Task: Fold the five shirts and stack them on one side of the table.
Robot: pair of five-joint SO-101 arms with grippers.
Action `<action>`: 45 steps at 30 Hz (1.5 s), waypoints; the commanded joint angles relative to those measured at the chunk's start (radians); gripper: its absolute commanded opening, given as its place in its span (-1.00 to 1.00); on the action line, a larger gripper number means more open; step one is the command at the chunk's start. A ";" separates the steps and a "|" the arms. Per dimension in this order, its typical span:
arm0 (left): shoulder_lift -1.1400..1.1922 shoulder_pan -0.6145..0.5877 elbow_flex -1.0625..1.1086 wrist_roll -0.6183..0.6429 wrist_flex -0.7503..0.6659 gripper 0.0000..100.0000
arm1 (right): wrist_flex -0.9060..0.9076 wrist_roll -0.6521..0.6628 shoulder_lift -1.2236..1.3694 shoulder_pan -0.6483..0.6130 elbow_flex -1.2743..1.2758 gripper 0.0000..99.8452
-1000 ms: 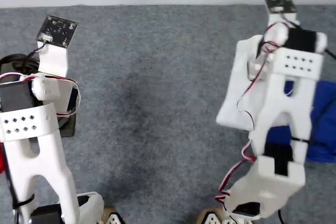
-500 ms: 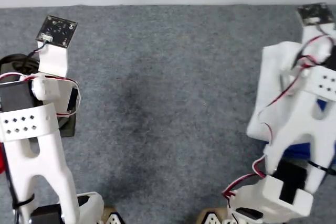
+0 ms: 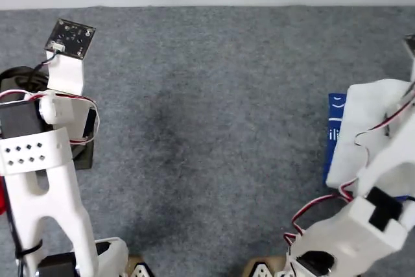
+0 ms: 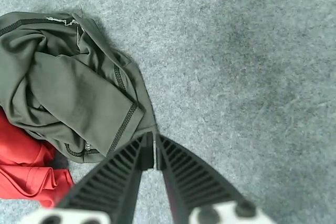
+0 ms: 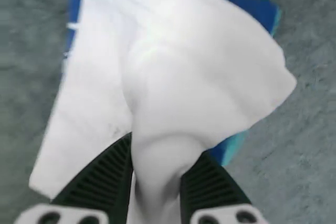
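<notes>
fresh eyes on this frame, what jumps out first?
The white shirt bunched in the right gripper stands out most; it hangs over a folded blue shirt at the right edge of the grey table. On the opposite side, the left gripper is shut, its tips at the edge of a crumpled dark green shirt that lies partly over a red shirt.

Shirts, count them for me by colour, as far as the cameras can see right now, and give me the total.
white shirt: 1
blue shirt: 1
dark green shirt: 1
red shirt: 1
Total: 4 shirts in sight
</notes>
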 commanded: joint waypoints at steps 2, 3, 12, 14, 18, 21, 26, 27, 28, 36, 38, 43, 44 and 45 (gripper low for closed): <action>-0.032 -0.006 -0.005 -0.014 0.017 -0.97 | -0.107 0.074 0.050 0.025 -0.008 -0.93; -0.032 -0.006 -0.005 -0.014 0.017 -0.97 | -0.117 0.072 0.067 0.025 -0.008 -0.86; -0.032 -0.006 -0.005 -0.014 0.017 -0.97 | -0.102 -0.040 0.027 0.041 -0.034 -0.43; -0.032 -0.006 -0.005 -0.014 0.017 -0.97 | -0.062 -0.048 -0.015 0.030 -0.034 -0.50; -0.032 -0.005 -0.005 -0.014 0.017 -0.97 | 0.065 -0.051 -0.045 -0.027 -0.032 -0.92; -0.032 -0.002 -0.005 -0.014 0.017 -0.97 | 0.097 -0.051 -0.019 -0.051 -0.029 -0.91; -0.032 -0.006 -0.005 -0.014 0.017 -0.97 | 0.013 -0.051 0.001 -0.048 -0.034 -0.98; -0.032 -0.006 -0.005 -0.014 0.017 -0.97 | -0.005 -0.051 -0.005 -0.039 -0.035 -0.98; -0.032 -0.006 -0.005 -0.014 0.017 -0.97 | -0.031 -0.051 -0.012 -0.033 -0.035 -0.98; -0.032 -0.006 -0.005 -0.014 0.017 -0.97 | -0.308 -0.044 0.033 0.090 -0.034 -0.76; -0.032 -0.006 -0.005 -0.014 0.017 -0.97 | -0.343 -0.049 0.038 0.119 -0.037 -0.59; -0.028 -0.006 -0.005 -0.014 0.015 -0.97 | -0.308 -0.063 -0.028 0.122 -0.035 -0.56; -0.026 -0.006 -0.005 -0.014 0.015 -0.97 | -0.282 -0.064 -0.039 0.105 -0.035 -0.62; -0.026 -0.006 -0.005 -0.014 0.015 -0.97 | -0.251 -0.063 -0.050 0.090 -0.035 -0.69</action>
